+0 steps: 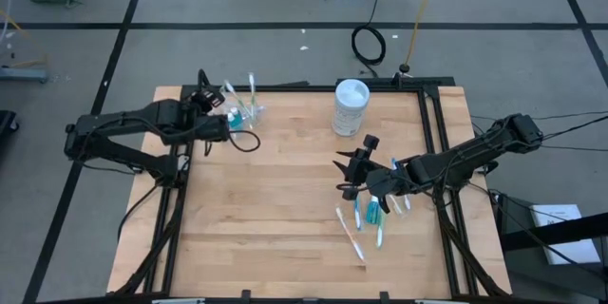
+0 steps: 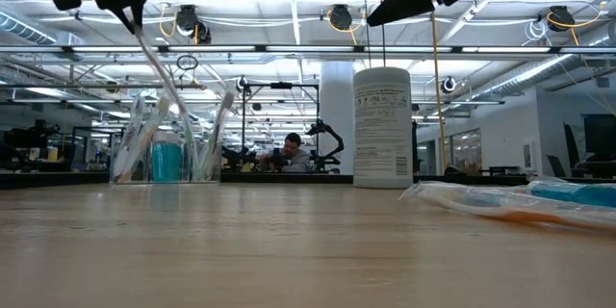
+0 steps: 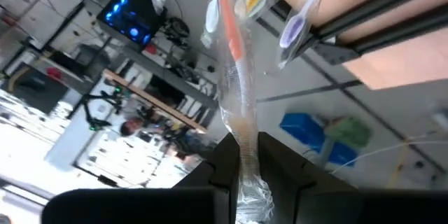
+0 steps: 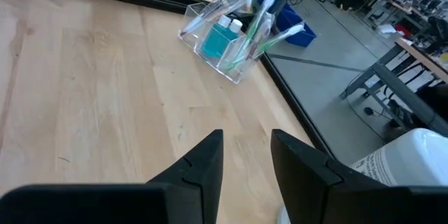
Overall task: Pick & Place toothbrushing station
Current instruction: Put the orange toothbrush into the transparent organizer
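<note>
Wooden table (image 1: 285, 199), left end effector (image 3: 243, 155) pinching wrapped toothbrush (image 3: 231, 77) above clear cup (image 2: 166, 159), right end effector (image 4: 246, 155) parted, empty

Both arms were matte black, built of slim tubular links with chunky joint housings and black cables looped along them. The left gripper (image 1: 198, 101) and right gripper (image 1: 352, 173) each carried two flat, angular black fingers (image 4: 198, 159) with squared tips.

text: none legible | white container (image 2: 382, 127) label: printed lines too small to read
</note>
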### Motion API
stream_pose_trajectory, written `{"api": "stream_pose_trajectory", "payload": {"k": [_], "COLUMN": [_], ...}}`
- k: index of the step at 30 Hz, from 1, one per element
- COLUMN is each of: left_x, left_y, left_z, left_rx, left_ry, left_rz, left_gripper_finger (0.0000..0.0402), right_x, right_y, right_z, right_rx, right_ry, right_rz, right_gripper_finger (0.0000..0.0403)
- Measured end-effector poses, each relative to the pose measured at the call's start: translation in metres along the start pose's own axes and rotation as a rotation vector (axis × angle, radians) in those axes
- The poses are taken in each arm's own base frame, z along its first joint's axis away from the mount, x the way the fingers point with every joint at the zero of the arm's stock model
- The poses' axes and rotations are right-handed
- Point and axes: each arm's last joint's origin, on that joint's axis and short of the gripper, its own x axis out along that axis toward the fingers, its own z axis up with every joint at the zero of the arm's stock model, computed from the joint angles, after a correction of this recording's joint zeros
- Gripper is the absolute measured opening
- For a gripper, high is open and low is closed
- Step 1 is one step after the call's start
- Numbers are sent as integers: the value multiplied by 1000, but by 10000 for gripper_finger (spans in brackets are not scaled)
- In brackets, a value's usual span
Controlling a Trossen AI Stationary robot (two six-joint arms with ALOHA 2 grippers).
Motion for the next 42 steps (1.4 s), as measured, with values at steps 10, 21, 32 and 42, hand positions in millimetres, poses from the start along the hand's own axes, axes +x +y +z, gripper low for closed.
{"api": "stream_pose_trajectory", "payload": {"k": [10,21,32,42], "left_x": [-7,-45,-49,-21], "left_y": [-5,9,6,5], "left_z": [8,-26,-32,-32], "left_rx": [-490,-1251,-1460,-1682], "left_ry": [-199,-494,-567,-371], "left_rz": [-140,-426,-727,-786], "left_gripper_finger": [46,47,47,47], "right_x": [6,20,22,21], "right_y": [-7,-24,-26,-26], "right_z": [0,-2,-2,-2], "right_rx": [-77,-95,-58,23], "right_ry": [8,43,45,41], "right_rz": [-27,-92,-100,-99], "right_gripper_finger": [112,112,112,112]}}
